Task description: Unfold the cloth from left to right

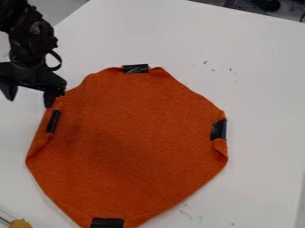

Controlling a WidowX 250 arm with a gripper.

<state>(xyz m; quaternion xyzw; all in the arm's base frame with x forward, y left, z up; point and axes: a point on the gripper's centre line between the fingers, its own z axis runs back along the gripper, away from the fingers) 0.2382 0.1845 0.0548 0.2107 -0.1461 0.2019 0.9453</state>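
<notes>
The orange cloth (pixel 137 138) lies mostly flat in the camera view, a rough many-sided shape with small turned-in folds along its left and right edges. Black tape patches mark its top, left, right and bottom edges. At the upper left, the black gripper (pixel 28 101) hangs open, its fingers spread apart with nothing between them. Its right finger is right by the cloth's upper-left edge, above the left tape patch (pixel 53 121); whether it touches the cloth, I cannot tell. The left finger is over the white table, off the cloth.
The white table (pixel 262 89) extends around the cloth, with small dark marks near the upper right and bottom. A yellowish, rough-textured object (pixel 20 223) sits at the lower-left corner. Beyond the table's far edge, dark items show at the top right.
</notes>
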